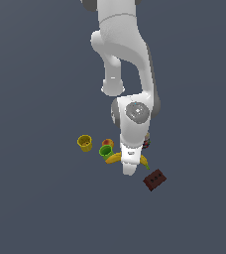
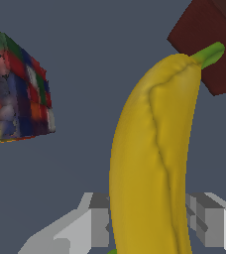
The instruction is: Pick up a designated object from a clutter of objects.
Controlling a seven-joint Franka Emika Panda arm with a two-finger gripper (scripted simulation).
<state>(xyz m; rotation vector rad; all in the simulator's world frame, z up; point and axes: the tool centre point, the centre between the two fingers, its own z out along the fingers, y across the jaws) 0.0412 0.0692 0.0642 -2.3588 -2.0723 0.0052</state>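
Banana (image 2: 149, 163) lies between the two grey fingers (image 2: 97, 223) of the pincer (image 2: 152, 225) in the wrist view, its green stem tip pointing toward the dark red-brown block (image 2: 209, 39). One finger stands on each side of the fruit, close to its skin; whether the pads press on it cannot be told, so I cannot say if the pincer is gripping or only straddling it. The fingers are spread as wide as the banana's body.

In the exterior view the banana (image 1: 113, 158) shows as two yellow ends poking out from behind the white hand of the arm (image 1: 130, 124), which reaches down over the middle of the cluster. The green cup (image 1: 105, 151) sits just beside the banana's end on the exterior view's left, with the peach (image 1: 108, 143) touching or nearly touching the cup behind it. The yellow cup (image 1: 84, 143) stands apart, farther to the exterior view's left. The block (image 1: 154, 179) lies near the banana's stem end, toward the exterior view's right and nearer the camera. The multicoloured can (image 2: 16, 94) lies to one side of the banana in the wrist view, apart from it; in the exterior view it is mostly hidden behind the arm.
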